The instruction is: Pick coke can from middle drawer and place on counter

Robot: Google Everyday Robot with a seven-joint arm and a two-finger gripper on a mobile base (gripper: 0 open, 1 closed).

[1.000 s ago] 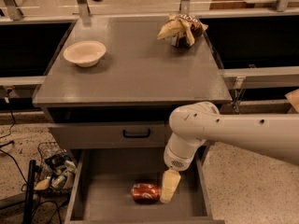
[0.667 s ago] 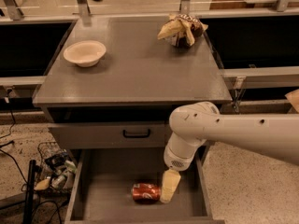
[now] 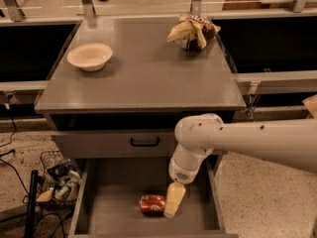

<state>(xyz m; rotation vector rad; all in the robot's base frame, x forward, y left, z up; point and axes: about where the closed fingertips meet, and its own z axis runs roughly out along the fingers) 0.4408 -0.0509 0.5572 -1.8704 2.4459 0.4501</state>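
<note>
The coke can [image 3: 151,204] lies on its side on the grey floor of the open middle drawer [image 3: 114,207], a little right of the floor's middle. My gripper [image 3: 171,205] reaches down into the drawer from the white arm and sits right at the can's right end; one cream finger [image 3: 174,199] shows, touching or overlapping the can. The counter [image 3: 148,73] is the grey cabinet top above the drawer.
A white bowl [image 3: 89,56] sits on the counter's left side and a brown-and-yellow snack bag [image 3: 192,31] at its back right. A closed drawer front with a black handle [image 3: 144,142] is above the open drawer. A wire basket of clutter [image 3: 57,180] stands on the floor to the left.
</note>
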